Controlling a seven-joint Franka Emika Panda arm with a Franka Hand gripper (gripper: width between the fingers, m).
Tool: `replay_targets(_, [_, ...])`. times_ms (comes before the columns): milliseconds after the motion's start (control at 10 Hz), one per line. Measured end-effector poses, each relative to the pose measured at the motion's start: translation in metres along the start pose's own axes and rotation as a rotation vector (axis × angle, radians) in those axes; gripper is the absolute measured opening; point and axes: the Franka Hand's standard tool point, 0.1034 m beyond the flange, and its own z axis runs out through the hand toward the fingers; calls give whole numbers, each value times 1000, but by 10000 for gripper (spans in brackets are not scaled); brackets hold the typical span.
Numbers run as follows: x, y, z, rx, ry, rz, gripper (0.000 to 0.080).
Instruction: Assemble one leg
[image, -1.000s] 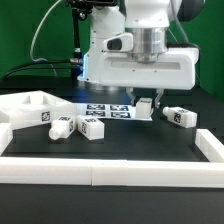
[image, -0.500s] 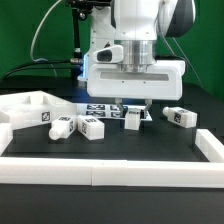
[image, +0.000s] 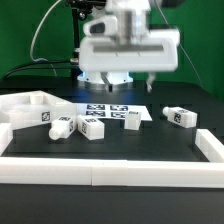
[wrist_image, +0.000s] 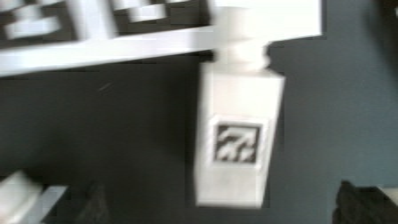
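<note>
The leg (image: 132, 119), a small white block-peg with a black-and-white tag, lies on the black table at the front edge of the marker board (image: 110, 108). My gripper (image: 132, 80) hangs blurred well above it, open and empty. In the wrist view the leg (wrist_image: 240, 130) lies lengthwise below me, its peg end touching the marker board (wrist_image: 125, 45). My dark fingertips (wrist_image: 36, 205) stand wide apart at either side, clear of the leg. Three more legs lie on the table: two (image: 62, 127) (image: 92, 128) at the exterior view's left and one (image: 180, 116) at its right.
A large white tray-like panel (image: 28, 108) with a raised rim lies at the exterior view's left. A white raised border (image: 110, 168) runs along the table's front and right side. A green backdrop stands behind the arm.
The gripper has let go of the leg and risen well above the table. The leg now rests on the table by the marker board.
</note>
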Motion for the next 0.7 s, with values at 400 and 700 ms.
replay_targets(400, [13,17,-10,-19,53,-92,649])
replay_targets(700, [11,23,-11,-17,43,-144,649])
